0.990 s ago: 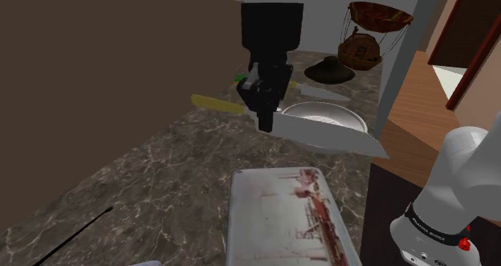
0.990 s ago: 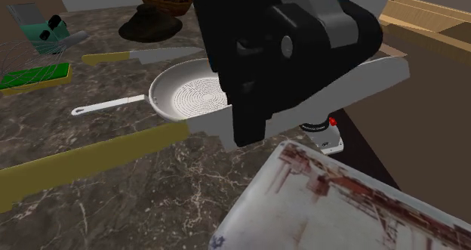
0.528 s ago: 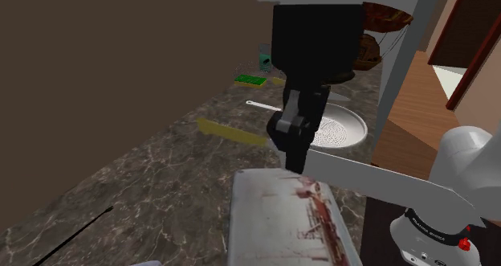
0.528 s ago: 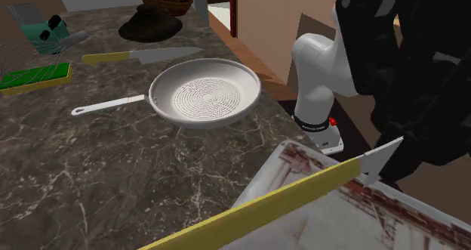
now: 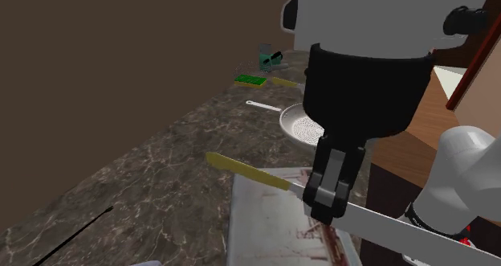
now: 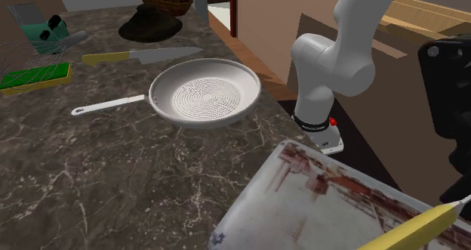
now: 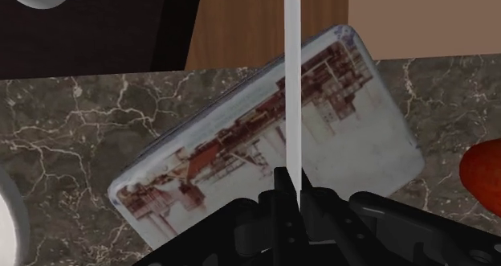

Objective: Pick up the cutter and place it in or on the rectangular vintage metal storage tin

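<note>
The black claw [image 5: 325,198] pinched the cutter [image 5: 249,172], a yellow-handled knife with a pale blade, its fingers pressed against the blade near the handle. The knife hung over the rectangular tin [image 5: 265,228], white with a rust-red print, which lay on the dark marbled surface [image 5: 160,176]. Beyond sat a white frying pan [image 6: 204,97], then a second knife [image 6: 140,56] and a green sponge [image 6: 34,76].

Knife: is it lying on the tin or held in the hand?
Held. The hand clasps the knife by its blade, edge-on in the wrist view, over the tin.
</note>
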You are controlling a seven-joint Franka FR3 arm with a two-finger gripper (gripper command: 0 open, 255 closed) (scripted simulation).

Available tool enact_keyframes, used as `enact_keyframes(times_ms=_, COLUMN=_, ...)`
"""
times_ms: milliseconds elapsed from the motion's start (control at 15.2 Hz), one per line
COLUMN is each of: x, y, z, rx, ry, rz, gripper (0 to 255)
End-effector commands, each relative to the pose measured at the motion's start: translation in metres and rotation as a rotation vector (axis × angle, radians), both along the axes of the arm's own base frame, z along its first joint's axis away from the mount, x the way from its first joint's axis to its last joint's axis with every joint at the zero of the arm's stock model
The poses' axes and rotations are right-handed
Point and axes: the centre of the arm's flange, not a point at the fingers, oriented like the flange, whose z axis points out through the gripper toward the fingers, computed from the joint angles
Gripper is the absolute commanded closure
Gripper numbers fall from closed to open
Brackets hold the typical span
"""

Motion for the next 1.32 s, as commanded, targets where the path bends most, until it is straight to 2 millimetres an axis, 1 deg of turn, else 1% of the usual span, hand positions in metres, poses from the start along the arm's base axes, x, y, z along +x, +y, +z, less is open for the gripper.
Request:
enact_keyframes(times_ms=0, x=0.0, y=0.001, z=-0.01, rx=0.0, ry=0.0, rz=0.0, gripper=255)
enact_keyframes(times_ms=528, x=0.0, y=0.001, z=-0.053, rx=0.0, ry=0.0, rz=0.0, gripper=255)
enact_keyframes(times_ms=1056, x=0.0, y=0.001, z=-0.053, rx=0.0, ry=0.0, rz=0.0, gripper=255)
enact_keyframes(times_ms=1122, x=0.0, y=0.001, z=-0.053, rx=0.0, ry=0.0, rz=0.0, gripper=0)
enact_keyframes(times_ms=1254, x=0.0, y=0.001, z=-0.053, rx=0.0, ry=0.0, rz=0.0, gripper=0)
